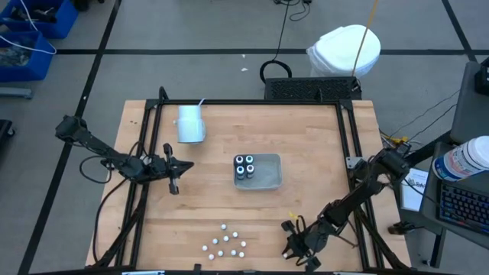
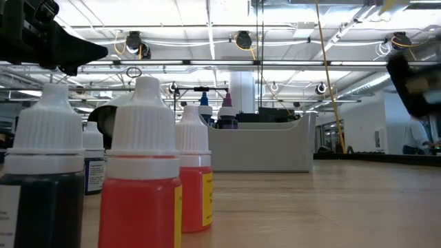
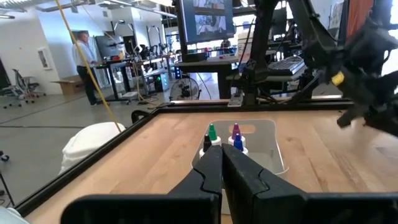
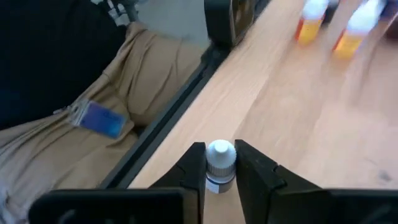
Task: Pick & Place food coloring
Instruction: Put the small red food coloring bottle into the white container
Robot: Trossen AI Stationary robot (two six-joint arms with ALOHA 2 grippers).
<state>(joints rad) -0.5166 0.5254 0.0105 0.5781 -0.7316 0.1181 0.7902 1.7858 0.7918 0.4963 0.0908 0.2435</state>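
Your right gripper [image 4: 219, 171] pinches a small white-capped bottle [image 4: 220, 163] standing upright between its fingers; the tray [image 1: 269, 180] lies toward eleven o'clock, well apart. Your left gripper [image 3: 221, 163] waits pressed together, pointed at that tray.

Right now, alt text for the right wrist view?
The right gripper has its two dark fingers against the sides of a small white-capped bottle standing near the wooden table's black edge rail. Two more orange-bodied bottles blur farther along; a person's tan trousers show beyond the rail.
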